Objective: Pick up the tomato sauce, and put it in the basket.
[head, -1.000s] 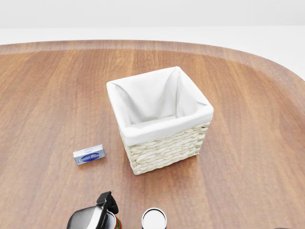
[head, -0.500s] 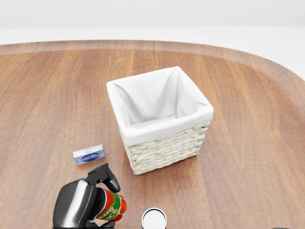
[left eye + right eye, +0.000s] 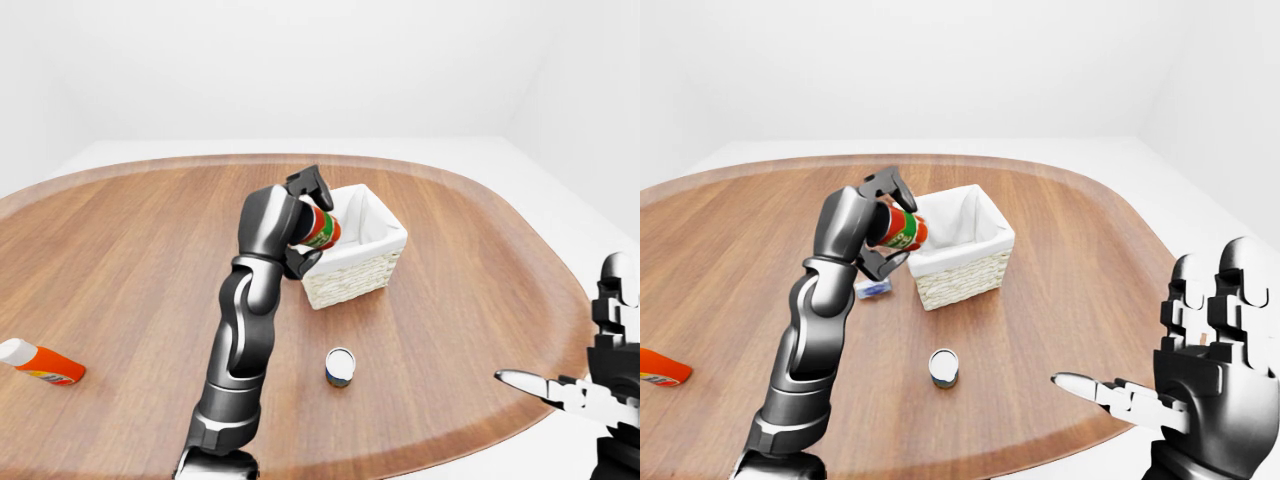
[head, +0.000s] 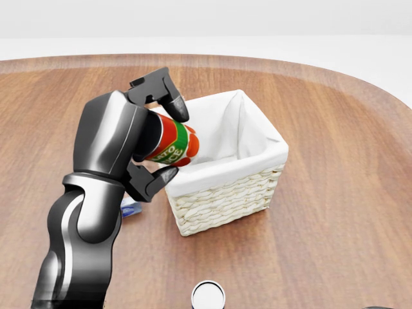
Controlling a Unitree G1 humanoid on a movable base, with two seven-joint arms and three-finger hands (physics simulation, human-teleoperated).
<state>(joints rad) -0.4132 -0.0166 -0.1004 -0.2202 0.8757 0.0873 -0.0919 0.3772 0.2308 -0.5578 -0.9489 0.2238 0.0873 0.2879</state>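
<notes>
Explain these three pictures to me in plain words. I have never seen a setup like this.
This is a simulated humanoid robot, and all three pictures come from cameras on its head, looking out over its own arms. The two wider ones are its left and right eyes.

Its left hand is closed round a red tomato sauce can, held tilted at the rim of a white-lined wicker basket. Its right hand is open and holds nothing.

On the wooden table also lie a small can, an orange bottle with a white cap on its side, and a small blue box beside the basket.
</notes>
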